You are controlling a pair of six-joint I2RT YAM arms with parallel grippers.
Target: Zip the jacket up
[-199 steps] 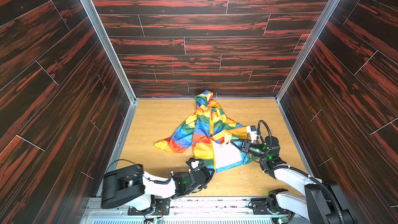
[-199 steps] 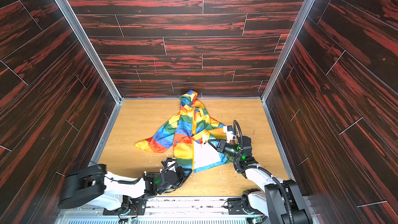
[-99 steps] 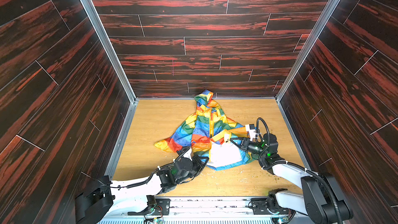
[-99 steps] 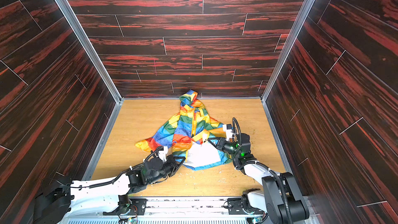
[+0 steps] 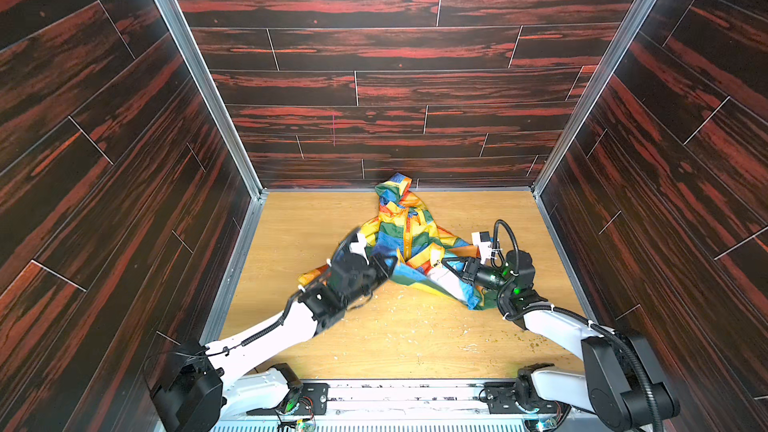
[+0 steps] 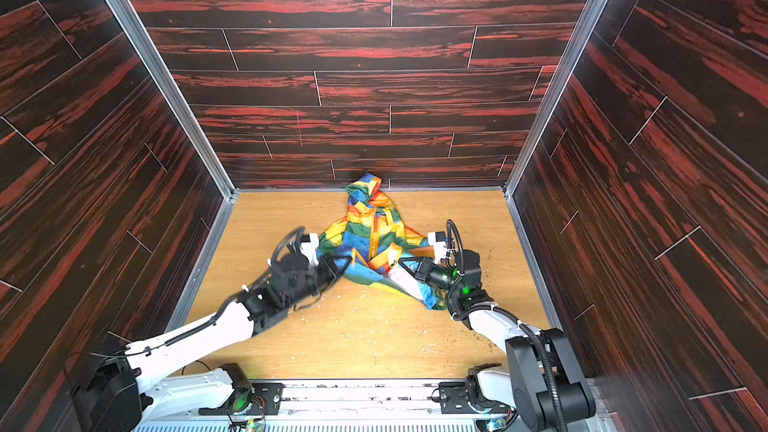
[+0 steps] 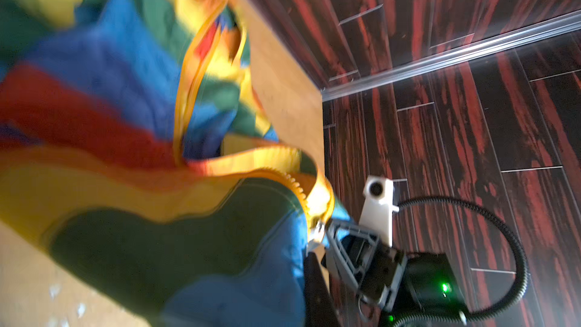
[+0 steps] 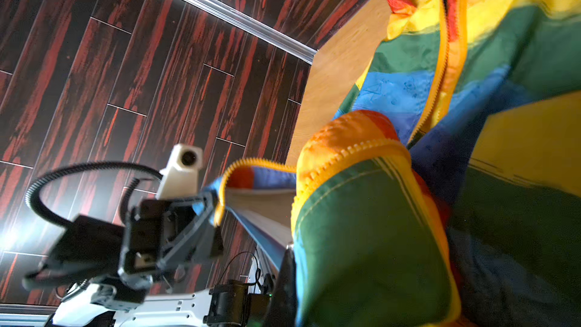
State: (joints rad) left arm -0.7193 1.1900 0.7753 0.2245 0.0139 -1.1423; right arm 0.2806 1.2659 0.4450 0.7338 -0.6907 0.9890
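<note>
Where the jacket sits: the jacket (image 5: 409, 234) (image 6: 374, 234) lies crumpled on the table (image 5: 316, 222) at the middle of both top views. Its hood points toward the back wall (image 5: 395, 89), and its lower part is drawn up off the wood between the two arms.
Jacket front: the yellow zipper (image 5: 405, 243) (image 8: 446, 45) runs down the centre. The lower halves stand parted and show white lining (image 5: 449, 283). How far up the teeth are joined is hard to tell from here.
Left end effector: the left end effector (image 5: 388, 263) (image 8: 213, 207) is blurred, left of centre in both top views. Its jaws are closed tight on the jacket's blue front edge with the yellow zipper tape, as the right wrist view shows at its lower left.
Right end effector: the right end effector (image 5: 444, 261) (image 7: 325, 235) is right of centre in both top views. It is clamped down on the bottom end of the other zipper half, where a small metal piece shows in the lower right of the left wrist view.
Between them: the two tips are near each other but apart, with the open front edges held up off the table.
Table: pale crumbs (image 5: 399, 299) are scattered at lower centre, just below the jacket.
</note>
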